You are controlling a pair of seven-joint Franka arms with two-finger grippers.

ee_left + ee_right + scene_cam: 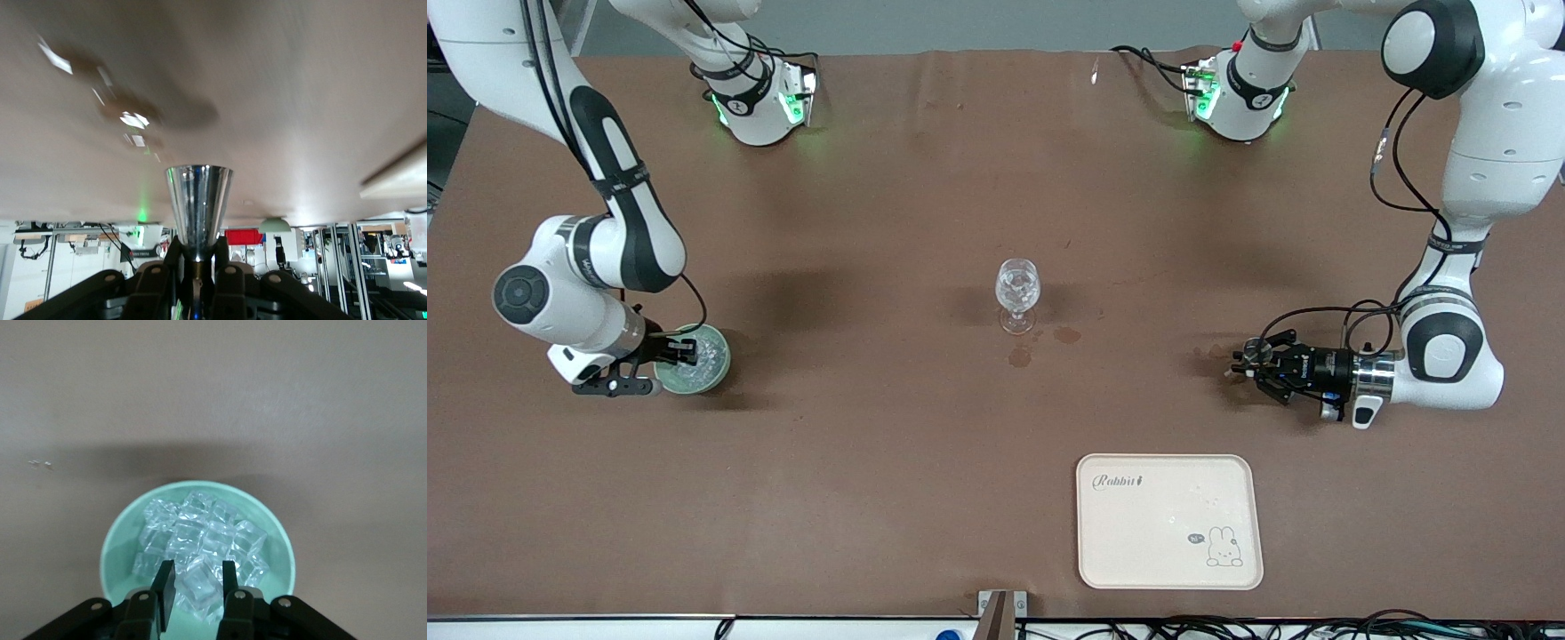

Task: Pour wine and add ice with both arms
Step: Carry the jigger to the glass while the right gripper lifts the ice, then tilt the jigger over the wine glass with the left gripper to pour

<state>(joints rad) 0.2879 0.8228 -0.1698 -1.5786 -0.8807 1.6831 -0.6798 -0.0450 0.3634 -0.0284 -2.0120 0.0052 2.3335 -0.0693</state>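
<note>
Right gripper [194,581] clamped on an ice cube, over the ice [200,547], at the right arm's end. Left gripper [198,257] clamped on a metal cup [198,203]. Wine glass [1017,294] mid-table; tray [1169,522] nearer the camera.

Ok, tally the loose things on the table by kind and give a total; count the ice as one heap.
Stemmed glass: 1
Pale green bowl: 1
Heap of ice: 1
Shiny metal cup: 1
Cream tray: 1
Total: 5
</note>
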